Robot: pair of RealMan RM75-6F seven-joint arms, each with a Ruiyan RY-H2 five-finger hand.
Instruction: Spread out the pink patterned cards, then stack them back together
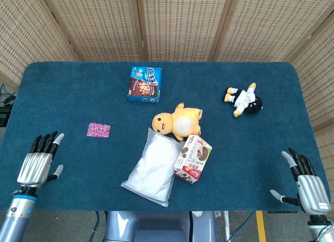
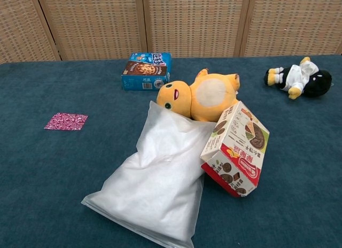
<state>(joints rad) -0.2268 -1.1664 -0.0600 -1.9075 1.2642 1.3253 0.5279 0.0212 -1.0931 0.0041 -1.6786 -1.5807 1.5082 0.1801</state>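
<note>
The pink patterned cards (image 1: 98,130) lie in one neat stack on the blue table, left of centre; the chest view shows the cards (image 2: 65,121) at its left side. My left hand (image 1: 36,165) hovers at the table's near left corner, fingers spread, holding nothing, well short of the cards. At the near right corner my right hand (image 1: 307,185) is open too, empty, far from the cards. Neither hand appears in the chest view.
A white pouch (image 1: 153,167), a yellow plush (image 1: 178,120) and a biscuit carton (image 1: 193,158) cluster mid-table. A blue cookie box (image 1: 144,83) sits at the back. A small black-and-white doll (image 1: 243,100) lies at the right.
</note>
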